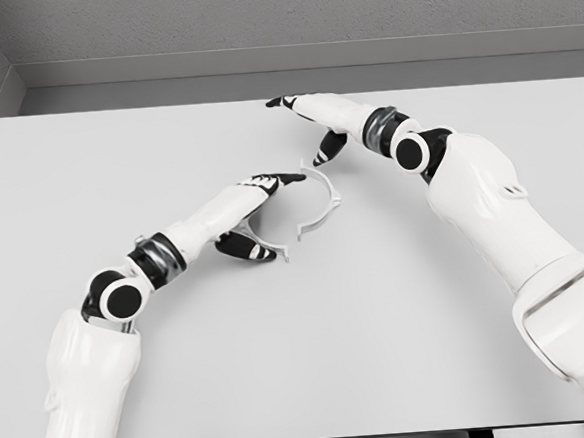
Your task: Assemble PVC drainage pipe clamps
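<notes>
Two white half-ring clamp pieces lie on the white table [183, 387] near its middle. The right clamp half [332, 202] is an arc that opens to the left. The left clamp half [277, 244] is partly covered by my left hand [272, 214], whose black-tipped fingers stretch over it while the thumb rests below it. The fingers are not closed around the piece. My right hand [300, 130] hovers just behind the right half with fingers extended leftward and thumb hanging down, holding nothing.
The grey back wall [278, 19] rises behind the table's far edge. My right forearm [470, 186] crosses the table's right side, and my left forearm [127, 291] crosses the lower left.
</notes>
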